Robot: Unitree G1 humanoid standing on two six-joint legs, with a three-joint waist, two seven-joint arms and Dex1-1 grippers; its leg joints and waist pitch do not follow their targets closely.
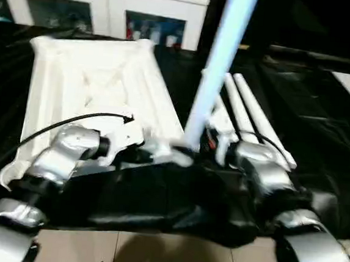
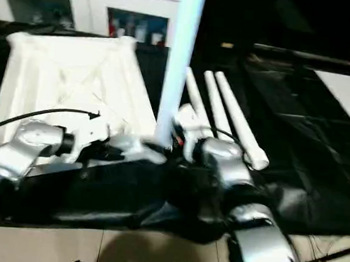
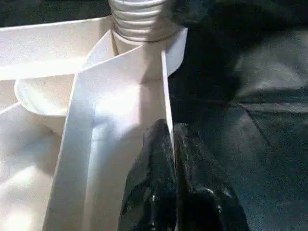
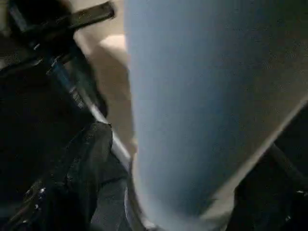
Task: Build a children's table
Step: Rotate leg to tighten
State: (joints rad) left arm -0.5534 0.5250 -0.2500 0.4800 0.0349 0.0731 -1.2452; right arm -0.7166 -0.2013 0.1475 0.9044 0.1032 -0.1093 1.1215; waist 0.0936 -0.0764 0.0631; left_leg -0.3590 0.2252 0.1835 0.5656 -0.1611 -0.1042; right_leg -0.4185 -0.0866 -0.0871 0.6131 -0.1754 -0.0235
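Top: white ribbed plastic tabletop (image 1: 98, 93), underside up on black-draped desk (image 1: 323, 119)
Upright leg: white tapered tube (image 1: 217, 67), in near corner socket
Spare legs (image 2: 225, 114): beside top
Left claw (image 3: 171, 144): clamped on top's rim
Right claw (image 4: 159, 192): apart around upright leg

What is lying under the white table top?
The table top lies ribbed side up on a black cloth. What the cloth covers cannot be seen. Three loose legs lie beside the top.

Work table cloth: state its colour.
Black; the cloth shows best in the left eye view.
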